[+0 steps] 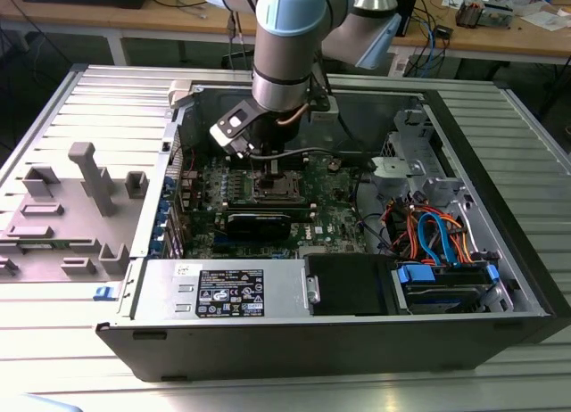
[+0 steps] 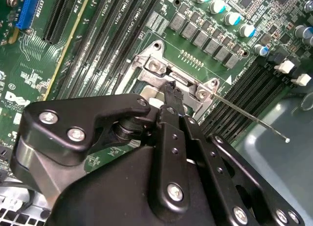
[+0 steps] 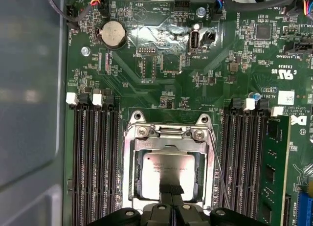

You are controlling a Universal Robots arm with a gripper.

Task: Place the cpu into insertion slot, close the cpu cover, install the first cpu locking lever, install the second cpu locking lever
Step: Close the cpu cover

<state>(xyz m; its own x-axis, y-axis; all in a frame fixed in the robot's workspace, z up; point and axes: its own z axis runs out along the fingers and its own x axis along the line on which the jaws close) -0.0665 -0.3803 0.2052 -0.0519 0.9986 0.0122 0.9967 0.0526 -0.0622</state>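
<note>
In the exterior view my gripper (image 1: 268, 167) reaches down into the open computer case onto the insertion slot (image 1: 278, 189) on the green motherboard. In the first wrist view the cpu (image 3: 164, 167) lies in the slot, its silvery-tan top showing through the window of the cpu cover (image 3: 166, 144). The cover lies down flat over it. The gripper (image 3: 171, 191) is shut, its fingertips together at the cover's near edge over the cpu. In the second wrist view the fingertips (image 2: 172, 93) rest on the silvery frame (image 2: 149, 80). A thin wire locking lever (image 2: 249, 116) sticks out sideways from the socket.
Long black memory slots (image 3: 95, 157) flank the socket on both sides. A coin battery (image 3: 113, 34) sits farther along the board. The case wall (image 3: 29, 89) is close by. Drive cage and blue and orange cables (image 1: 437, 238) fill the exterior view's right. A grey fixture (image 1: 85, 176) stands outside on the exterior view's left.
</note>
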